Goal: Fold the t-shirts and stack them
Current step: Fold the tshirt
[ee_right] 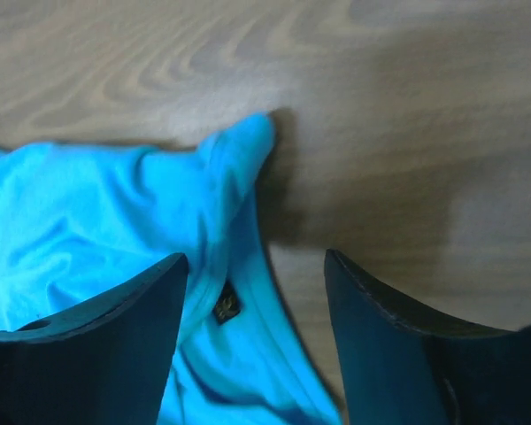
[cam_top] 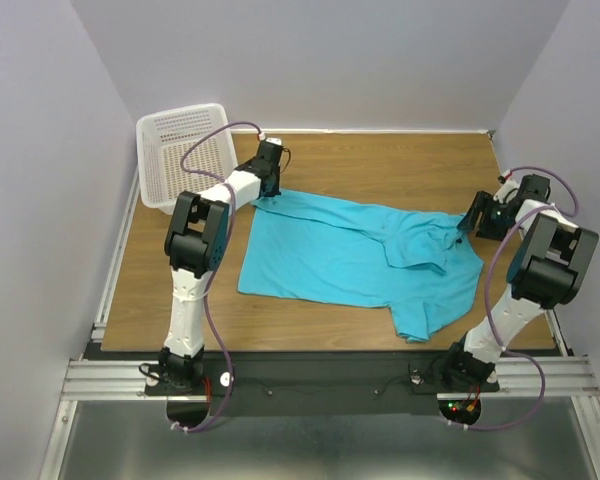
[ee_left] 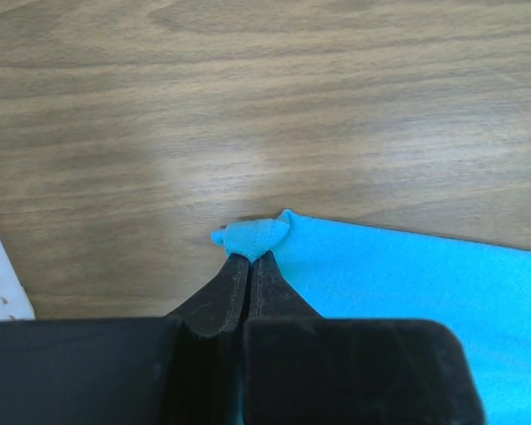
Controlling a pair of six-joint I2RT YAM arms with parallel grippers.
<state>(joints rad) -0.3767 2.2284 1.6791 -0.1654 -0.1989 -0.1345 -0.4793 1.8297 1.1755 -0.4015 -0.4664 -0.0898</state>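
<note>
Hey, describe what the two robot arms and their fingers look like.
Both are built from white tubular links with chunky black joint housings: left arm, right arm. A thin purplish cable loops along each. The fingers are matte black tapering wedges. Small red and green lights glow at the right base.

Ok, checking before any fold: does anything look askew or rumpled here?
Yes. The t-shirt lies skewed across the table, and its collar end by the open right gripper is bunched into wrinkles rather than flat. The left gripper pinches a far corner.
</note>
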